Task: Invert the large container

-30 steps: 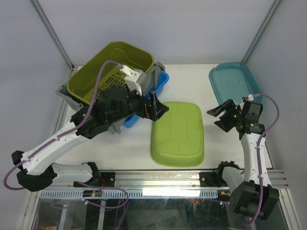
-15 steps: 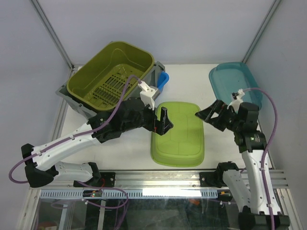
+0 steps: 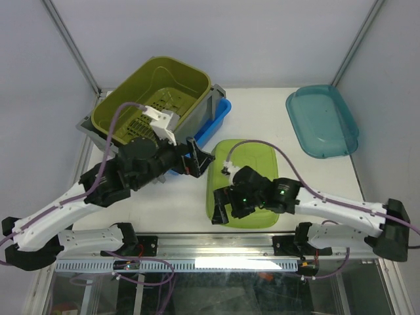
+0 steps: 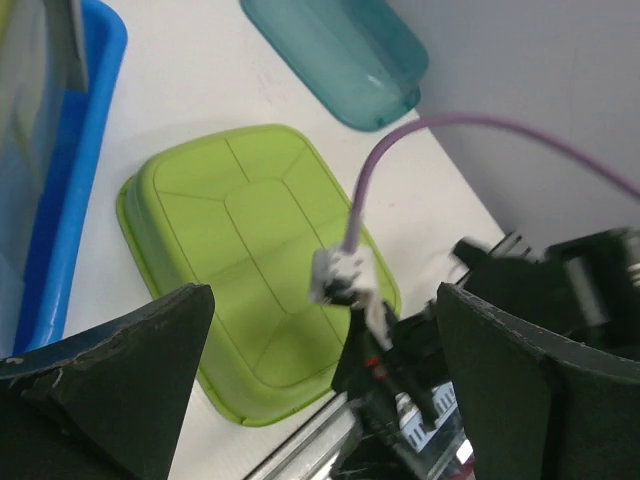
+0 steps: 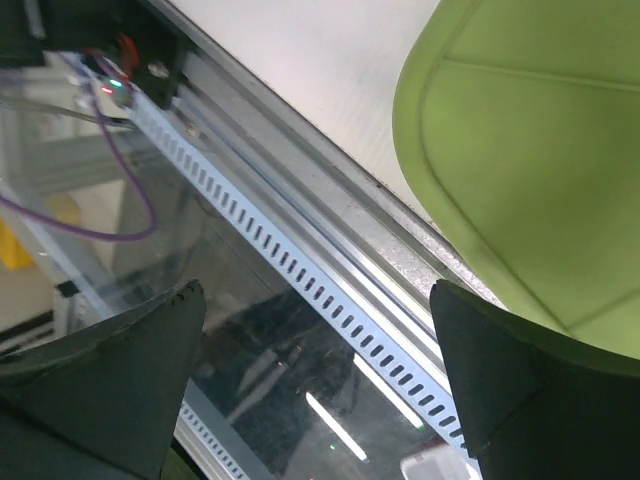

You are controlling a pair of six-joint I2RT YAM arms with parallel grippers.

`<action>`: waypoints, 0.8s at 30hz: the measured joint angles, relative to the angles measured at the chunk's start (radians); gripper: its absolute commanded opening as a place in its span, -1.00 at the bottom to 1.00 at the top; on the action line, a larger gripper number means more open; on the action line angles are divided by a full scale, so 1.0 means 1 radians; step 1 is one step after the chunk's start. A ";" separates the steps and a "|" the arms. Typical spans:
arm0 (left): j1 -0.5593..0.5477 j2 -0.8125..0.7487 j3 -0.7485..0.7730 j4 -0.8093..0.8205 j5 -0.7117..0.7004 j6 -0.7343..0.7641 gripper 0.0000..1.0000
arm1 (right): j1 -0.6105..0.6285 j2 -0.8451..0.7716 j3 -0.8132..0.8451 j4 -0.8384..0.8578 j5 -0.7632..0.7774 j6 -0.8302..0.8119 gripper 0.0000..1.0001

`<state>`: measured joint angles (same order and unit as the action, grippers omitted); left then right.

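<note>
Top view. Shows a white table (image 3: 256, 111) with the large grey crate (image 3: 87, 126) at the far left, open side up, not turned over. Olive-green basket (image 3: 157, 85) resting tilted in the crate's top and hiding most of it. Blue tub (image 3: 220, 113) just beside the crate's right wall; cannot tell whether touching. Lime-green tub (image 3: 252, 164) upside down at the middle near side. Teal tub (image 3: 321, 121) at the far right, well apart from the rest. Left gripper (image 3: 199, 157) between the blue tub and the lime-green tub, jaws spread wide, holding nothing. Right gripper (image 3: 222, 211) over the near left corner of the lime-green tub, jaws also spread, nothing between them.

Left wrist view. Looks past two dark fingers (image 4: 110, 360), wide apart and empty, toward the lime-green tub. Blue tub along the left edge, teal tub at the top. Right arm's wrist with its purple cable (image 4: 400, 140) blurred over the lime-green tub's near corner.

Right wrist view. Two dark fingers (image 5: 540, 390) wide apart, gripping nothing. Corner of the lime-green tub at upper right, bare table beside it, and a slotted metal rail (image 5: 330, 310) running across the table's near edge.
</note>
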<state>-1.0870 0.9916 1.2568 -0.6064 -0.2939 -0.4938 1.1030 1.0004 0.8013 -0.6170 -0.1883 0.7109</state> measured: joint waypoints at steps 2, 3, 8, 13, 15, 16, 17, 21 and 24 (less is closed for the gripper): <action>0.000 -0.047 0.000 0.001 -0.040 -0.013 0.98 | 0.066 0.091 0.013 0.013 0.031 0.003 0.99; 0.000 -0.063 0.000 0.001 -0.050 -0.016 0.98 | 0.080 0.115 0.013 0.015 0.039 0.005 0.99; 0.000 -0.144 -0.007 0.002 -0.100 -0.040 0.98 | 0.126 0.218 0.013 0.025 0.089 0.027 0.99; 0.000 -0.161 -0.038 -0.002 -0.101 -0.062 0.98 | 0.014 0.238 0.012 0.030 0.147 0.010 0.99; 0.000 -0.152 -0.047 -0.010 -0.100 -0.072 0.98 | -0.101 0.238 0.007 0.051 0.155 -0.019 0.99; 0.000 -0.146 -0.050 -0.011 -0.099 -0.074 0.98 | -0.157 0.238 0.004 0.060 0.157 -0.035 0.99; 0.000 -0.140 -0.051 -0.011 -0.098 -0.076 0.98 | -0.238 0.239 0.002 0.077 0.158 -0.061 0.99; 0.000 -0.122 -0.053 -0.012 -0.097 -0.084 0.98 | -0.449 0.294 0.015 0.148 0.175 -0.135 0.99; 0.000 -0.119 -0.054 -0.012 -0.093 -0.090 0.98 | -0.554 0.402 0.069 0.195 0.169 -0.180 0.99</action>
<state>-1.0870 0.8730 1.2030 -0.6186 -0.3870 -0.5838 0.5495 1.4029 0.8703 -0.4221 -0.0193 0.5304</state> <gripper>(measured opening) 0.990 0.993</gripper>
